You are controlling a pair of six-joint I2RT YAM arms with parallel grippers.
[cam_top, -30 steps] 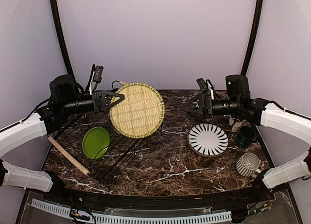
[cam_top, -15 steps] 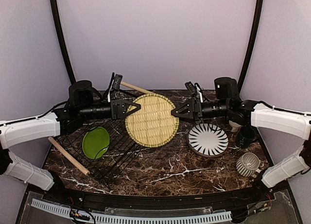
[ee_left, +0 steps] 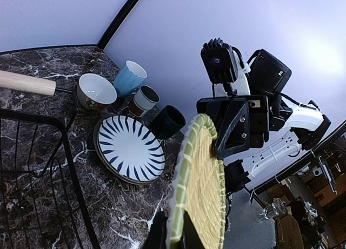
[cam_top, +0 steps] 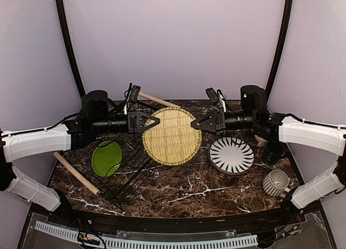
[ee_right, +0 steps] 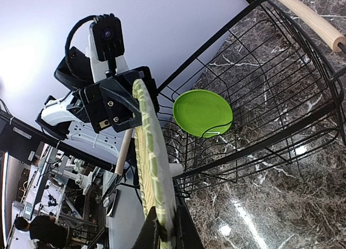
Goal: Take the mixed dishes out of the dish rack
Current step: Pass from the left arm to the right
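Dark marble tabletop (cam_top: 184, 189), lilac backdrop. Olive-yellow plate (cam_top: 172, 136) upright in air, between dish rack (cam_top: 130, 170) on left and black-and-white radial-striped plate (cam_top: 231, 154) on right. Left gripper (cam_top: 147, 121) pinched on its left rim; right gripper (cam_top: 195, 123) pinched on opposite rim.

Risks, as judged:
- Arms moving out of step: rim twists out of one pinch.
- One side letting go: thin-edge hold alone, plate pivots, drops onto crockery below or snags rack wire.

Lime green plate (cam_top: 106, 157) in rack, not yet unloaded.
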